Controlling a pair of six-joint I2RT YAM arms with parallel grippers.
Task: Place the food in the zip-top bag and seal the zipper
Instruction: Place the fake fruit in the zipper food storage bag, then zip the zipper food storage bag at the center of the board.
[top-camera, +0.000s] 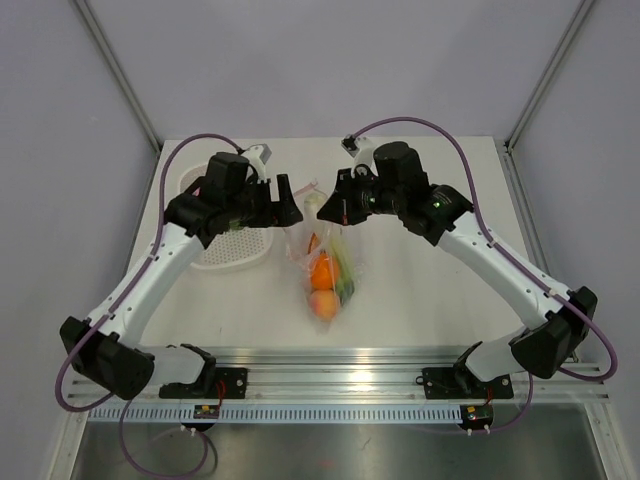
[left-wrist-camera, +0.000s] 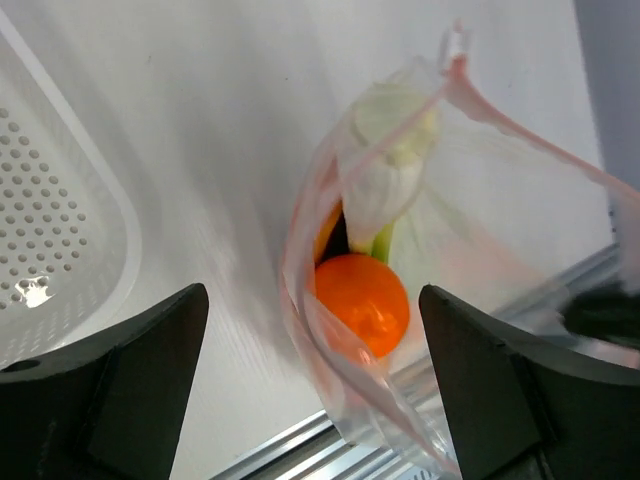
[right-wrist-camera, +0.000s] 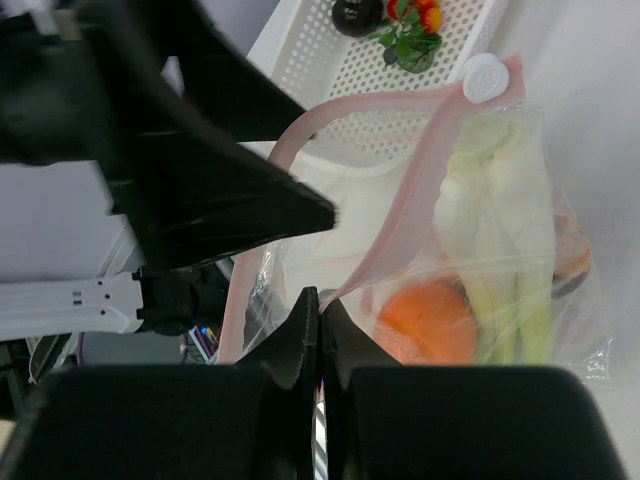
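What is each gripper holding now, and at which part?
The right gripper pinches the zip-top bag at its pink zipper strip. The left gripper is open, holding nothing.

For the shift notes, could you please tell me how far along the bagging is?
Done: the round orange toy fruit and the green-and-white celery stalk sit inside the clear crinkly zip-top bag. In hand: the right gripper pinches the bag's pink zipper strip, holding the mouth open; the left gripper hovers open. Left: a dark piece and a red piece in the white slotted basket, then sealing.
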